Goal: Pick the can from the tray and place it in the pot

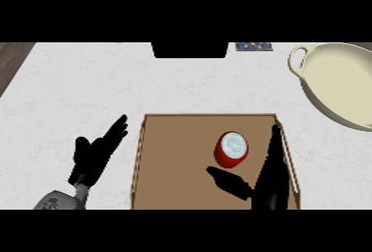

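Observation:
A red can (pixel 232 149) with a silver top stands upright on the brown tray (pixel 181 162), right of the tray's middle. My right hand (pixel 269 184) is over the tray's right side, open, with straight fingers (pixel 274 142) just right of the can and the thumb (pixel 225 181) below it; I cannot tell whether they touch it. The cream pot (pixel 341 83) with a loop handle sits at the far right of the counter, partly cut off by the view's edge. My left hand (pixel 94 157) rests open on the counter left of the tray.
A black object (pixel 187 49) stands at the counter's back edge, and a small dark patterned item (pixel 254 46) lies to its right. White counter stretches between the tray and the pot. A dark strip (pixel 13 61) borders the counter at the far left.

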Action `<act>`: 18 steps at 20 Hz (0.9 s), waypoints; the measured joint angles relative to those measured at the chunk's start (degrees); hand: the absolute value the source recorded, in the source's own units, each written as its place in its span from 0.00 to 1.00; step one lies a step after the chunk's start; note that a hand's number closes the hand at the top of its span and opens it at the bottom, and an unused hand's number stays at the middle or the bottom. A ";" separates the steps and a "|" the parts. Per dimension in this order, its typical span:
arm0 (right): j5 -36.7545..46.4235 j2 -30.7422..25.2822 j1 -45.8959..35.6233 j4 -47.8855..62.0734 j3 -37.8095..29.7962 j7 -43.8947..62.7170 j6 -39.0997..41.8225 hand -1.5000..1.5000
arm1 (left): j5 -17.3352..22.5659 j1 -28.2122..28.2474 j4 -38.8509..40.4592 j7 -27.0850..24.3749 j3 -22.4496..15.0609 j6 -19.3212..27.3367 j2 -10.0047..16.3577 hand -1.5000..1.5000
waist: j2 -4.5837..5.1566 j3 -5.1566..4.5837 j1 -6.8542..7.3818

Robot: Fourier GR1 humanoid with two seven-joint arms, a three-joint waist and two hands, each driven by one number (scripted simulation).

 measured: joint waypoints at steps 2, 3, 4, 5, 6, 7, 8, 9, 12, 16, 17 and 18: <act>-2.58 0.03 1.01 -0.65 -0.20 -2.29 -2.20 0.00 | -0.35 0.02 0.40 -0.47 0.48 -0.76 -0.18 0.50 | 0.03 0.01 -0.03; -3.95 0.04 2.12 -0.32 0.20 -4.04 -4.24 0.00 | -0.28 -0.50 1.32 -0.72 1.12 -1.36 -0.09 0.50 | 0.05 0.00 -0.10; -4.55 0.05 2.86 -0.47 1.26 -4.63 -5.40 0.00 | -0.42 -0.37 1.52 -0.83 1.51 -1.60 -0.08 0.50 | 0.05 0.01 -0.09; -5.70 0.05 2.93 0.29 1.71 -5.77 -6.80 0.00 | -0.83 -0.57 1.80 -0.76 1.58 -1.60 -0.55 0.50 | 0.06 0.01 -0.07; -7.50 0.05 2.82 1.02 1.86 -7.24 -8.39 0.00 | -1.11 -0.37 2.09 -1.22 1.65 -1.73 -0.81 0.50 | 0.08 0.02 -0.01; -9.14 0.06 1.75 1.57 1.23 -8.10 -9.25 0.00 | -1.27 -0.51 2.31 -1.24 1.87 -2.08 -0.87 0.50 | 0.10 0.03 0.04; -10.69 0.06 1.94 2.54 1.82 -9.66 -11.17 0.00 | -1.32 -0.91 2.76 -1.12 2.06 -2.30 -1.25 0.50 | 0.11 0.02 0.04; -11.50 0.05 2.10 2.77 2.64 -10.34 -12.75 0.00 | -1.51 -0.95 3.12 -1.34 2.27 -2.55 -1.43 0.50 | 0.11 0.03 0.03; -17.38 -0.04 1.92 5.02 2.39 -15.09 -16.41 0.00 | -2.65 0.03 1.44 -0.55 1.95 -1.98 -2.22 0.50 | 0.10 0.04 0.17; -27.40 -0.06 2.13 8.49 1.57 -23.77 -20.49 0.00 | -3.96 0.11 1.74 -0.59 2.76 -1.88 -3.37 0.50 | 0.11 0.06 0.17; -30.03 -0.03 1.94 9.29 1.50 -25.96 -21.24 0.00 | -3.83 -0.15 2.16 -0.51 3.38 -2.66 -3.15 0.50 | 0.12 0.06 0.15; -32.86 -0.02 0.84 11.48 1.56 -28.59 -22.45 0.00 | -3.99 -0.48 2.59 -0.47 3.64 -2.95 -3.43 0.50 | 0.13 0.06 0.19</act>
